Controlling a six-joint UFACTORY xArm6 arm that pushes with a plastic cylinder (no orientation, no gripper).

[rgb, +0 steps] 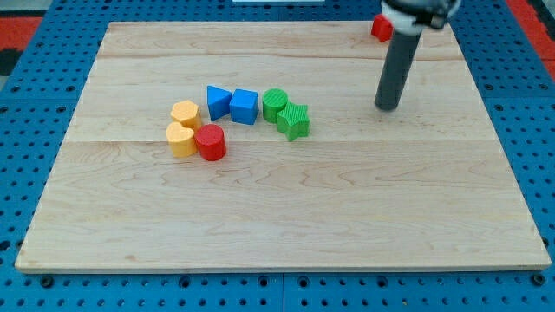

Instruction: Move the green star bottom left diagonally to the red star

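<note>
The green star (pixel 295 120) lies near the board's middle, touching a green round block (pixel 274 104) on its upper left. The red star (pixel 381 28) sits at the board's top edge, right of centre, partly hidden behind the arm. My tip (pixel 387 107) rests on the board to the right of the green star, well apart from it, and below the red star.
A blue triangle (pixel 218 101) and a blue cube (pixel 244 107) sit left of the green round block. Further left are a yellow hexagon (pixel 185 113), a yellow block (pixel 181 139) and a red cylinder (pixel 210 142). The wooden board (pixel 286 217) lies on a blue pegboard.
</note>
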